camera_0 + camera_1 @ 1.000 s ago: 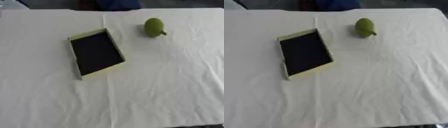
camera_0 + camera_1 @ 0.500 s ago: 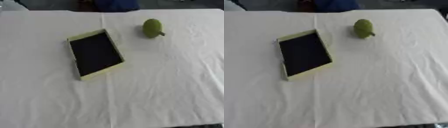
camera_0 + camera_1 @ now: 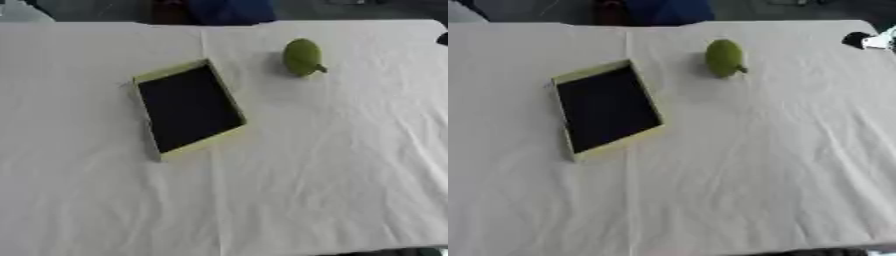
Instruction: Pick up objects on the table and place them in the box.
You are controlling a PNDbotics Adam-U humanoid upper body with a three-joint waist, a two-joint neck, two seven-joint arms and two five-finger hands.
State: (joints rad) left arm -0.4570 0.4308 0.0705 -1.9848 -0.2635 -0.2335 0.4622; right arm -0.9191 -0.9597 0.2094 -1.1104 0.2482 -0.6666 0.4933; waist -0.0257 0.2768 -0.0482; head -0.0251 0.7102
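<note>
Black right hand [image 3: 861, 40] at table's [image 3: 754, 165] far-right edge — touching nothing.

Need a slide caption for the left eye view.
Green pear lies on the white tablecloth, apart from the empty yellow box; tip of a black robot hand visible at the right edge.

My tabletop [image 3: 332, 175] wears a creased white cloth; a yellow-rimmed, dark-bottomed box [image 3: 187, 108] lies askew on it, a green pear-like fruit [image 3: 302, 57] near its far corner.

Green pear [image 3: 302, 57] (stem right), well apart from yellow-rimmed box [image 3: 186, 108]
</note>
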